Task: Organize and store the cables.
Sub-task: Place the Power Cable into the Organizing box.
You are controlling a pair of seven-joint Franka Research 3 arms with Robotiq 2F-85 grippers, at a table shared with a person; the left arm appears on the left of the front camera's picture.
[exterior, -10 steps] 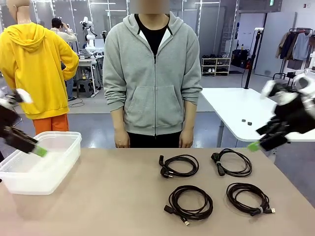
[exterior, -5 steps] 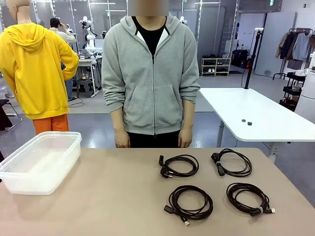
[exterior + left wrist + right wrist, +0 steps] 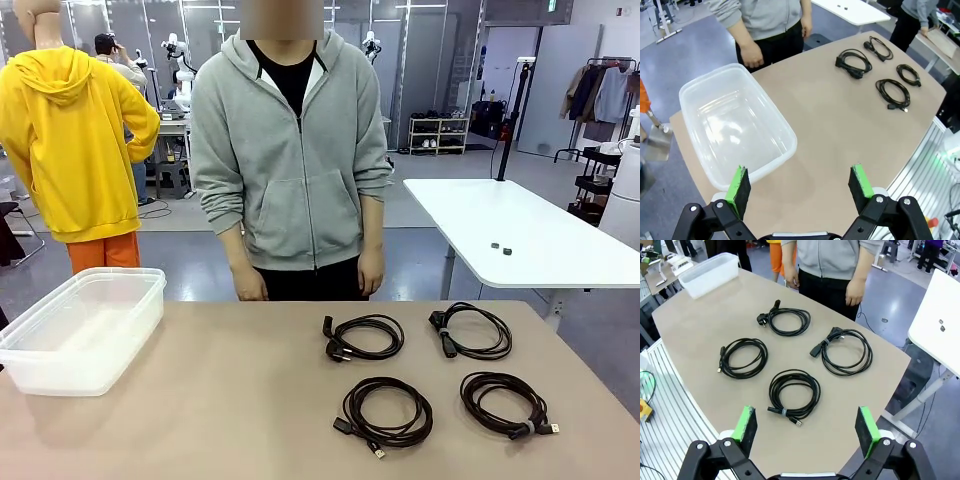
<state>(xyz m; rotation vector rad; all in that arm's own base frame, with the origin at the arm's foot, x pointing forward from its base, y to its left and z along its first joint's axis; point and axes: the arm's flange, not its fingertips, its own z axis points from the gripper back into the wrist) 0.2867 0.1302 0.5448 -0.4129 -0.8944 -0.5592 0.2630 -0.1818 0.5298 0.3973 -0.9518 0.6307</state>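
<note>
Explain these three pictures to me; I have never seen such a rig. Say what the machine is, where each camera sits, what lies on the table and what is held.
This is a robot with two arms at a tan table. The front view looks across the table at a person in a grey hoodie standing at the far side. The other two pictures come from cameras on the robot's wrists, each looking along its own gripper: two black fingers with green pads at the bottom edge. The left gripper hangs above the table near an empty clear plastic tub. The right gripper hangs above four black cables, each coiled and lying apart from the others. Both grippers are open and hold nothing.
</note>
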